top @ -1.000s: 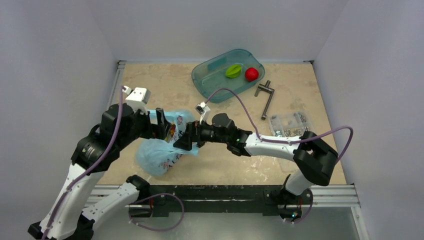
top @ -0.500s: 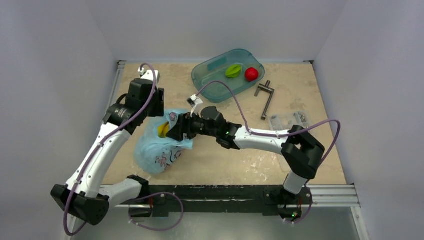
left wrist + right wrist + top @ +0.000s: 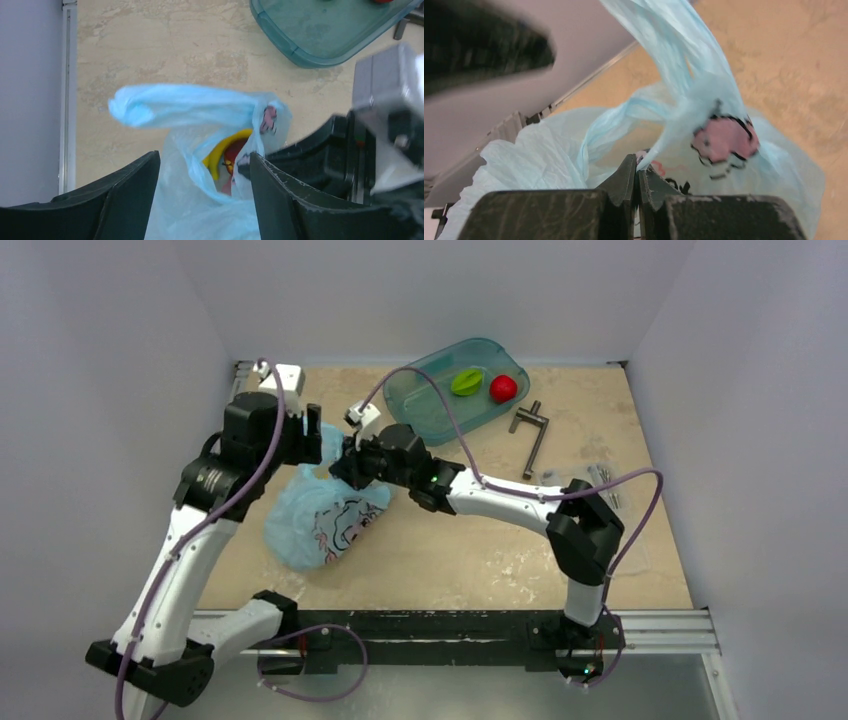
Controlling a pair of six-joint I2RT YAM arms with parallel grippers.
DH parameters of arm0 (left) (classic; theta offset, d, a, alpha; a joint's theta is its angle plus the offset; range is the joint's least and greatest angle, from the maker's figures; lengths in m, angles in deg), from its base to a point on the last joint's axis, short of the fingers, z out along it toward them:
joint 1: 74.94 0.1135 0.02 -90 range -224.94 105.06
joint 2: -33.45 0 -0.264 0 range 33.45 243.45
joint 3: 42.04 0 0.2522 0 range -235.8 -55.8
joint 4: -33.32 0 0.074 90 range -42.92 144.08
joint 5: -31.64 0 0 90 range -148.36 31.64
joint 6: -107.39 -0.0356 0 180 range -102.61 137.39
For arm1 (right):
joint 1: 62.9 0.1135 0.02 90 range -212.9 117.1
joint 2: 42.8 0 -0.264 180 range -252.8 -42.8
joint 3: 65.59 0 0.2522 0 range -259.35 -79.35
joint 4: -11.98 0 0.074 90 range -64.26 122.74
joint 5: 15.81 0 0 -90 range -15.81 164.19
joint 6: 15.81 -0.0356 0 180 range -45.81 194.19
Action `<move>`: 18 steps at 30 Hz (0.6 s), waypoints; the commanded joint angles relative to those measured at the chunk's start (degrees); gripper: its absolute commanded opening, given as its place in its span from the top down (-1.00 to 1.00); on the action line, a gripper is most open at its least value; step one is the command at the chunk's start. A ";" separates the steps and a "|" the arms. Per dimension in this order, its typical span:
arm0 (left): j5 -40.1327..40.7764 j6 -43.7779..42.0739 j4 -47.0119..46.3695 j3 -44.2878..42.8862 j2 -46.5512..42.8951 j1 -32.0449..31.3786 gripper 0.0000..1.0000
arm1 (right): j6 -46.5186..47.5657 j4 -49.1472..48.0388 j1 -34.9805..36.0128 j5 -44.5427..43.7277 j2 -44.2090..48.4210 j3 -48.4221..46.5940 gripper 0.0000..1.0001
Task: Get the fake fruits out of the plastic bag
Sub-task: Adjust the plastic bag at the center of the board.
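Observation:
The light-blue plastic bag [image 3: 315, 525] lies on the table at left-centre, its mouth pulled up toward the back. My right gripper [image 3: 345, 465] is shut on the bag's rim; in the right wrist view its jaws [image 3: 638, 167] pinch a thin fold of the film beside a pink print [image 3: 724, 140]. My left gripper [image 3: 312, 440] hangs over the mouth, open, its fingers [image 3: 127, 200] either side of the bag [image 3: 190, 105]. Inside the opening show a yellow banana [image 3: 222, 150] and a dark red round fruit [image 3: 234, 154], both still in the bag.
A teal tray [image 3: 420, 405] at the back holds a green ridged fruit [image 3: 465, 382] and a bright red one [image 3: 503, 388]. A metal handle [image 3: 533, 435] and a clear packet of small parts [image 3: 600, 480] lie on the right. Grey walls enclose the table.
The right gripper has shut on the bag's rim and drawn it back and left. The left arm has shifted a little toward the back to hover over the bag's mouth.

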 commanded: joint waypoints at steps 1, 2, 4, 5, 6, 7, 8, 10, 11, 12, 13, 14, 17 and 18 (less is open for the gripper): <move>0.92 1.65 3.06 3.03 -9.88 0.44 -0.39 | 11.35 -0.60 -3.66 7.30 -1.35 -8.46 1.00; 1.53 2.13 3.63 3.92 -12.23 0.43 -0.44 | 11.96 -0.39 -4.49 10.16 -2.10 -10.15 1.00; 2.08 2.92 4.92 5.16 -16.23 0.43 -0.50 | 13.45 1.57 -5.62 15.54 -4.00 -14.05 1.00; 1.95 3.33 5.54 5.60 -17.98 0.43 -0.51 | 14.49 3.20 -5.71 17.05 -4.99 -16.33 1.00; 1.68 3.76 6.11 6.23 -19.51 0.43 -0.51 | 15.34 4.60 -5.75 17.82 -5.80 -18.11 1.00; 1.24 4.40 6.51 6.83 -20.89 0.43 -0.52 | 15.89 5.29 -5.81 18.84 -6.39 -19.26 1.00; 0.84 5.02 6.91 7.41 -22.11 0.43 -0.53 | 16.37 5.76 -5.81 19.76 -6.75 -20.02 1.00; 0.16 6.28 7.01 9.36 -24.07 0.43 -0.54 | 18.38 7.47 -5.81 20.94 -7.02 -20.87 1.00; -0.34 7.17 6.56 10.52 -24.84 0.43 -0.55 | 19.54 8.63 -5.81 21.13 -6.96 -20.98 1.00; -1.20 8.39 6.18 11.73 -25.63 0.43 -0.56 | 20.28 9.47 -5.74 21.50 -6.75 -20.79 1.00; -2.40 9.39 5.90 12.55 -25.94 0.43 -0.56 | 20.66 9.86 -5.74 21.98 -6.43 -20.12 1.00; -3.57 10.44 5.58 13.58 -26.08 0.45 -0.56 | 20.88 9.90 -5.73 22.40 -5.76 -18.99 1.00; -7.99 12.90 3.20 16.57 -25.94 0.43 -0.58 | 21.17 11.00 -5.57 23.24 -3.56 -16.39 1.00; -9.04 13.71 2.78 17.01 -25.42 0.43 -0.58 | 21.16 11.75 -5.55 22.95 -2.80 -15.21 1.00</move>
